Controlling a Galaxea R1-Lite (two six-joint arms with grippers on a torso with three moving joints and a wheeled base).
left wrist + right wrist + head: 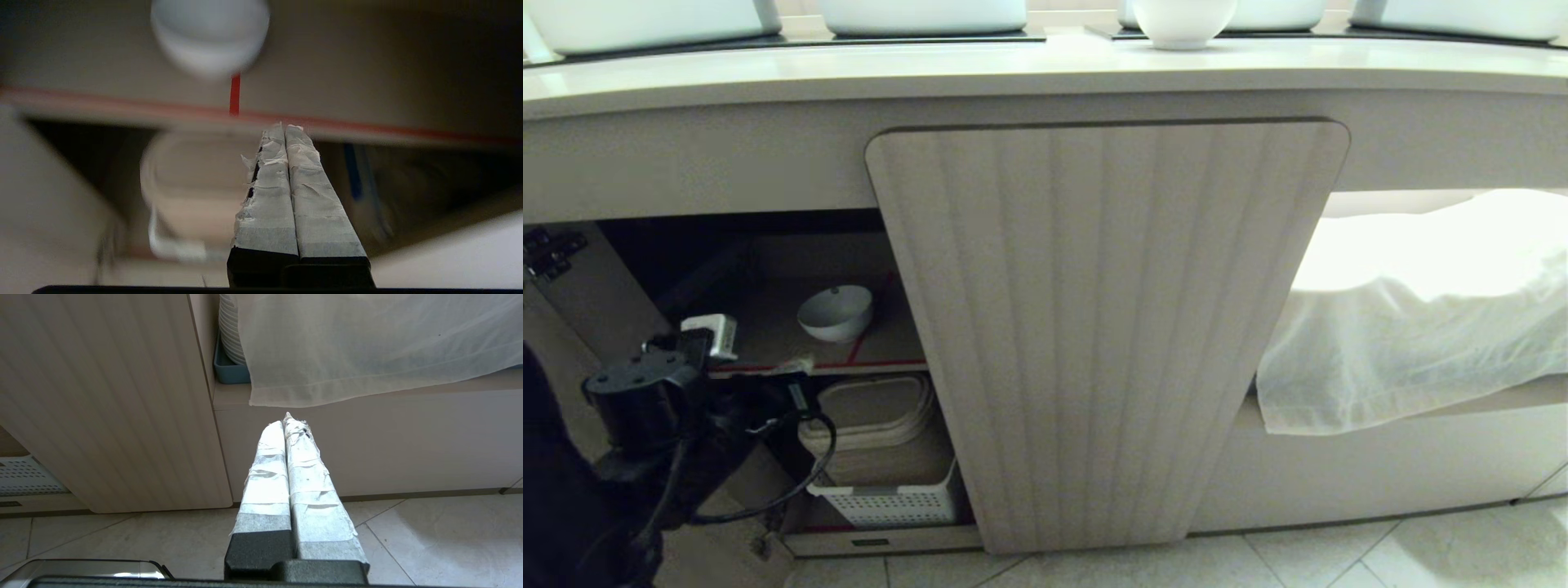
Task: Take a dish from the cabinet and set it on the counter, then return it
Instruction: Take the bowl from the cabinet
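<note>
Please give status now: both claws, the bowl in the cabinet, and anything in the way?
Left claw shut, empty, at shelf edge. Right claw shut, parked low. Bowl on shelf inside cabinet, untouched. Nothing between.

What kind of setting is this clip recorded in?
Probably a kitchen: a long counter carrying white vessels, a cabinet below with a small bowl on its shelf, stacked plates, tiled floor.

bowl (209,36): blurred, top cropped | plates (231,330): half behind cloth (367,347)
</note>
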